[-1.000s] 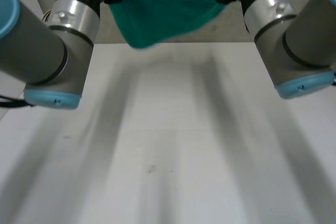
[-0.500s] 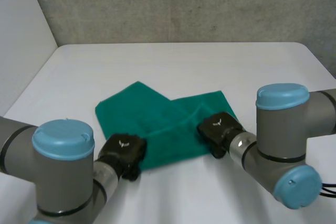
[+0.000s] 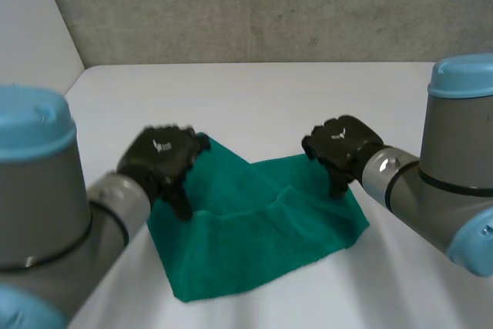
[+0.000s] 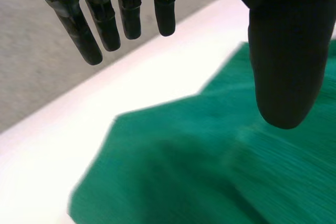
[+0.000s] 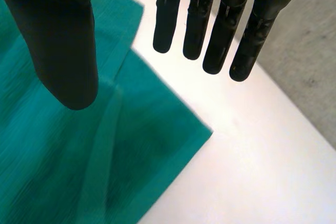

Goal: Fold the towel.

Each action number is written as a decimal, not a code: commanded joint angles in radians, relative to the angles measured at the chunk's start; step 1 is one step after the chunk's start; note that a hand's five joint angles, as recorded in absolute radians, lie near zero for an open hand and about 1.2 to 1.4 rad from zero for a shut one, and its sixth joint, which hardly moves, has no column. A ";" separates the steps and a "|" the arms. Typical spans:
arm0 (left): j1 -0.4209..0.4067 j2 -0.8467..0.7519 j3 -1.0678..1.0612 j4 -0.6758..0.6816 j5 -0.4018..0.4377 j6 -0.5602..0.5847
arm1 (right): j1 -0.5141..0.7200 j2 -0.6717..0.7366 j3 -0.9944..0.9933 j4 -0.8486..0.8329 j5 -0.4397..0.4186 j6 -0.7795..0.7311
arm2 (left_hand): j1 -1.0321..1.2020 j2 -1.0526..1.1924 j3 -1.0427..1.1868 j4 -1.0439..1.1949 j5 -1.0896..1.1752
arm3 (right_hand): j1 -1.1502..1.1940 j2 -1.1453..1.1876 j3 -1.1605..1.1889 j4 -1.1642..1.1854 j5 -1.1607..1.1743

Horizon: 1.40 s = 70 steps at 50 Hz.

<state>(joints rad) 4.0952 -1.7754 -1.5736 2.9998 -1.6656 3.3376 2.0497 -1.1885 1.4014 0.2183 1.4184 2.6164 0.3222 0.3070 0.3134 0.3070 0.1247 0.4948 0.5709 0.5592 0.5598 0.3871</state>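
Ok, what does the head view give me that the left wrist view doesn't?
Head view adds: the whole outline of the towel with a crease across it, and the right hand over its far right corner. Left wrist view adds: the fingers of the left hand straight, apart from the thumb, holding nothing. Shared: green towel on the white table, left hand over its far left edge.

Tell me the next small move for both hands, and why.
The left hand and right hand are open, fingers straight, holding nothing, each above a far corner of the towel, which lies rumpled on the table. So I would probably lower both hands and pinch those corners.
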 commanded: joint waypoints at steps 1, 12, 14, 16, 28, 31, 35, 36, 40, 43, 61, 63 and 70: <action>0.085 -0.168 0.184 0.022 0.056 0.002 | 0.027 0.119 -0.100 -0.005 -0.081 0.051 | -0.015 0.000 -0.006 0.000 0.008 | 0.001 -0.075 -0.063 -0.064 -0.065; 0.210 -0.306 0.230 0.022 0.299 0.284 | 0.075 0.277 -0.191 0.055 -0.177 0.109 | -0.009 0.006 0.000 0.006 0.014 | -0.128 -0.204 -0.192 -0.193 -0.195; 0.229 -0.312 0.225 0.021 0.329 0.318 | 0.075 0.296 -0.202 0.072 -0.177 0.129 | -0.009 0.006 0.000 0.006 0.014 | -0.110 -0.187 -0.175 -0.175 -0.177; 0.249 -0.318 0.216 0.018 0.381 0.348 | 0.075 0.314 -0.209 0.093 -0.177 0.154 | -0.009 0.006 0.000 0.006 0.014 | -0.072 -0.149 -0.137 -0.137 -0.139; 0.310 -0.325 0.187 0.017 0.573 0.358 | 0.050 0.176 -0.130 -0.033 -0.154 0.183 | 0.020 0.036 0.029 0.036 0.043 | 0.901 0.825 0.837 0.837 0.835; 0.310 -0.343 0.188 0.018 0.577 0.358 | 0.046 0.094 -0.073 -0.048 -0.162 0.183 | 0.047 0.062 0.055 0.062 0.070 | 0.901 0.825 0.837 0.837 0.835; 0.297 -0.366 0.187 0.016 0.580 0.358 | 0.044 0.037 -0.021 -0.043 -0.170 0.177 | 0.064 0.080 0.073 0.080 0.087 | 0.901 0.825 0.837 0.837 0.835; 0.292 -0.371 0.187 0.016 0.580 0.358 | 0.044 0.024 -0.009 -0.043 -0.170 0.174 | 0.067 0.083 0.076 0.083 0.090 | 0.901 0.825 0.837 0.837 0.835; 0.258 -0.400 0.185 0.014 0.580 0.358 | 0.041 -0.045 0.065 -0.051 -0.176 0.163 | 0.067 0.083 0.076 0.083 0.090 | 0.901 0.825 0.837 0.837 0.835; 0.235 -0.421 0.185 0.008 0.580 0.361 | 0.035 -0.086 0.096 -0.053 -0.188 0.154 | 0.067 0.083 0.076 0.083 0.090 | 0.901 0.825 0.837 0.837 0.835; 0.224 -0.449 0.194 -0.025 0.670 0.362 | -0.091 -0.197 0.137 -0.053 -0.248 0.142 | 0.780 0.795 0.789 0.795 0.803 | 0.901 0.825 0.837 0.837 0.835; 0.226 -0.449 0.201 -0.030 0.691 0.364 | -0.095 -0.197 0.134 -0.053 -0.246 0.142 | 0.944 0.959 0.952 0.959 0.967 | 0.901 0.825 0.837 0.837 0.835; 0.229 -0.427 0.348 0.071 0.623 0.369 | -0.117 -0.152 0.036 -0.088 -0.223 0.140 | 1.074 1.089 1.083 1.089 1.097 | 0.901 0.825 0.837 0.837 0.835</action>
<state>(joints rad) 4.3209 -2.2196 -1.3489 2.9790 -0.9774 3.7059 1.9397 -1.3766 1.5098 0.1601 1.1793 2.7560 1.1329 1.1877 1.1830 1.1866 0.9708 0.9789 1.1592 1.1786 1.1879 0.9753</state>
